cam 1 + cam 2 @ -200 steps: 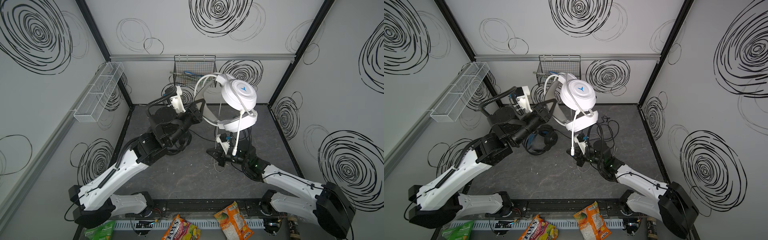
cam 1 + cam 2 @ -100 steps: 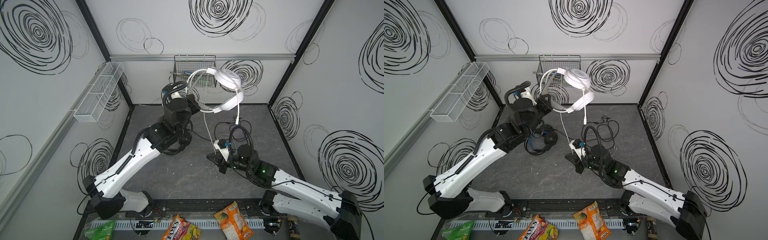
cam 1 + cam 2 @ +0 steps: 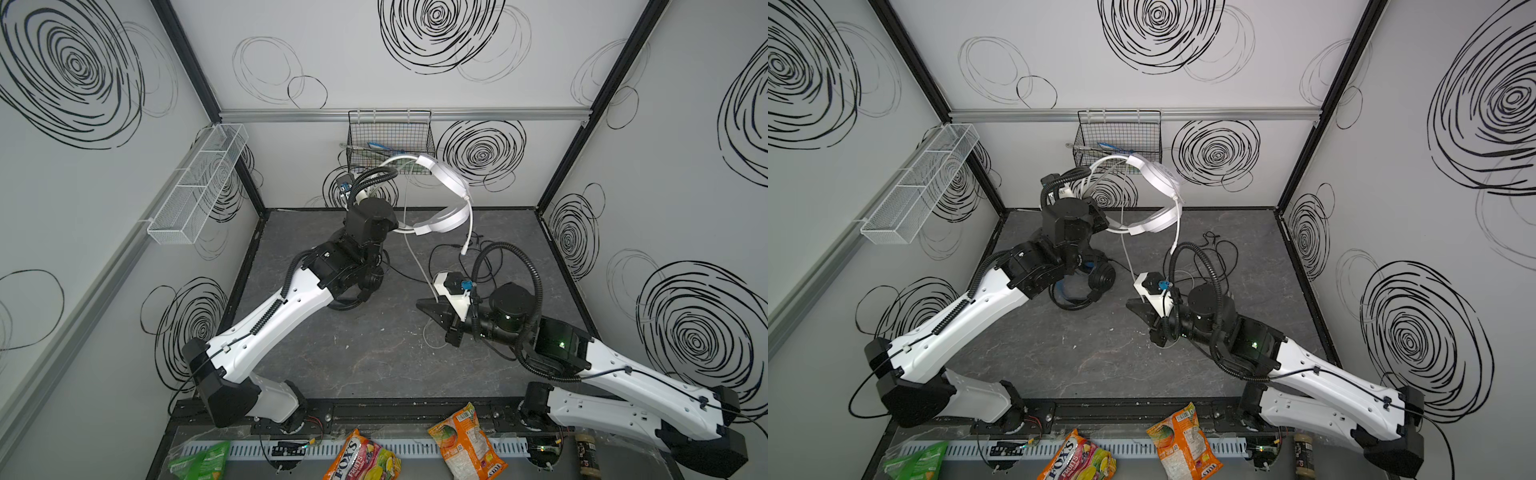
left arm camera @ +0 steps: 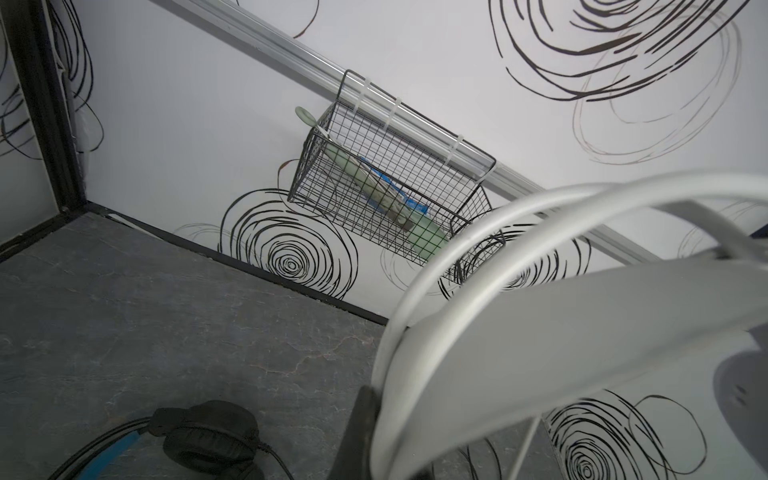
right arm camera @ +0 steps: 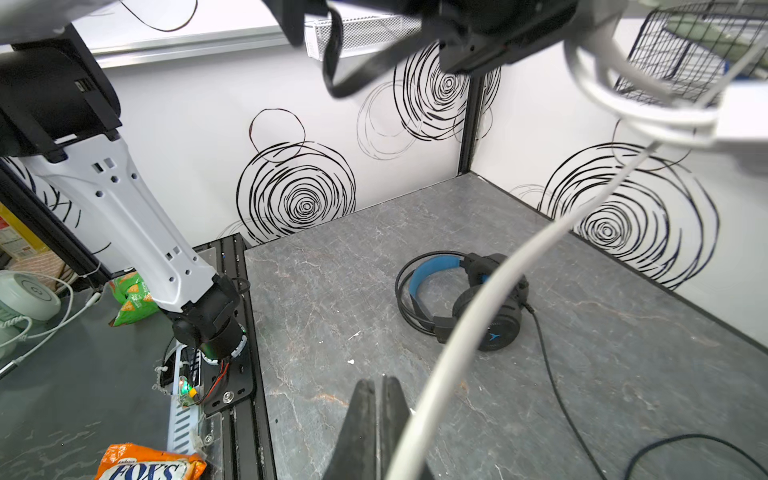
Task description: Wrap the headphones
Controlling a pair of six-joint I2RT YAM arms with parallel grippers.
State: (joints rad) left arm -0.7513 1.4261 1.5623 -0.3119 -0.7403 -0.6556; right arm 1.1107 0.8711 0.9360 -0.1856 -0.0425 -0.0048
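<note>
- Since a second ago the left gripper (image 3: 394, 226) has lowered the white set (image 3: 446, 185) a little, still by the basket (image 3: 390, 137) at the upper middle of both top views. The right gripper has risen.
- We see the left fingers (image 4: 358, 428) clamped on the white set's headband wires, holding it clear of the floor (image 3: 365, 353), one earcup above the other.
- The white cable (image 3: 415, 257) hangs from that set down the middle of the frame to the right gripper, with a loop on the floor just below it.
- The right fingers (image 5: 365, 399) are pressed together with nothing between the tips. In the right wrist view the white cable runs just beside them; we cannot tell whether it touches.
- The black set (image 3: 1100, 282) lies on the floor left of centre, partly under the left arm, with its black cable (image 5: 555, 386) trailing away.
</note>
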